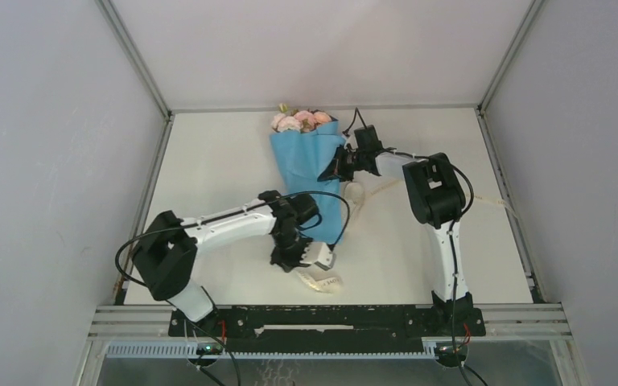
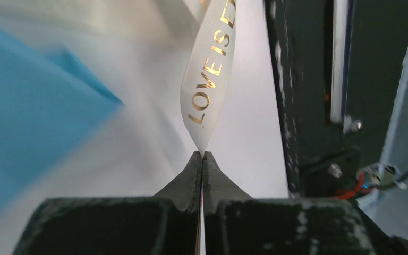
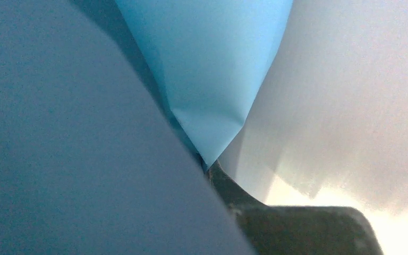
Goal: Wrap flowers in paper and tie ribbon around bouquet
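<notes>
Now the bouquet (image 1: 306,177) lies on the pale surface (image 1: 209,169) in the upper middle of the top view. Its wide end is toward the far wall and its narrow end points down the frame. The flowers (image 1: 300,121), pink and peach, show at the wide end, just above the light-blue paper (image 1: 294,153).

The left fingers (image 1: 322,259) are just below the narrow tip of the cone, in the lower middle of the frame. In the left wrist view the left fingers (image 2: 198,166) are pressed together and they clamp the ribbon (image 2: 208,85) between their tips. The cream strip rises from there toward the top of the frame and carries gold letters that read "LOVE IS". The blue paper (image 2: 26,122) fills the left side of this view, blurred, and a black rail (image 2: 303,79) stands at the right side. In the top view a short loop of the ribbon (image 1: 322,281) lies on the surface just under these fingers. Another thin length runs from beside the cone toward the right edge of the surface.

The right fingers (image 1: 332,171) come from the right of the frame and meet the right edge of the cone, about halfway along it. In the right wrist view the right fingers (image 3: 223,180) are closed on a pointed fold of the paper (image 3: 212,79). Only one dark finger shows there; the other is hidden behind a large blurred blue-grey sheet on the left side.
</notes>
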Controlling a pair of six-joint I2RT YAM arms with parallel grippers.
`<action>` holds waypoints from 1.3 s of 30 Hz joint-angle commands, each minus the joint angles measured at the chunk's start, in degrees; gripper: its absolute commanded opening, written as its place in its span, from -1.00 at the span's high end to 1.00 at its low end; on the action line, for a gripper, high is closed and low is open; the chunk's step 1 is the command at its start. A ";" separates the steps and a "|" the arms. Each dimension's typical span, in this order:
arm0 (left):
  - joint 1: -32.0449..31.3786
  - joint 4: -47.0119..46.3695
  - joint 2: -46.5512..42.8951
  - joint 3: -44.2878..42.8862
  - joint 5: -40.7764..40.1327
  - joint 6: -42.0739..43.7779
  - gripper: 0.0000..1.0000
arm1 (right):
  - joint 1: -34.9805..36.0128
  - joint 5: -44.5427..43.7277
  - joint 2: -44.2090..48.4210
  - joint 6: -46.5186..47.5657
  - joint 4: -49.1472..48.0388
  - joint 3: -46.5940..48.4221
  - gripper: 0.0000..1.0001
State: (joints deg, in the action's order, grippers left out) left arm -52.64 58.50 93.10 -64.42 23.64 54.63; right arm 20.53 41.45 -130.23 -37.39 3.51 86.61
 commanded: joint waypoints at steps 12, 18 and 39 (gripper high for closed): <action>39.78 -3.59 1.26 3.27 -26.50 -5.91 1.00 | -1.90 0.23 5.83 0.44 7.89 7.16 1.00; 50.63 -9.73 11.06 -13.34 -24.50 -20.61 1.00 | -1.93 0.79 6.90 0.84 9.51 6.60 1.00; 38.62 -10.08 -2.65 -37.31 2.46 -39.42 1.00 | 0.71 -0.62 9.31 0.11 3.73 -7.28 1.00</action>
State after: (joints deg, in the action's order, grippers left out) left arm -6.81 46.02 91.94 -100.84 18.11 18.04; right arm 20.14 40.75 -121.82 -36.47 10.94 78.83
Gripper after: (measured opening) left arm 0.003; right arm 0.015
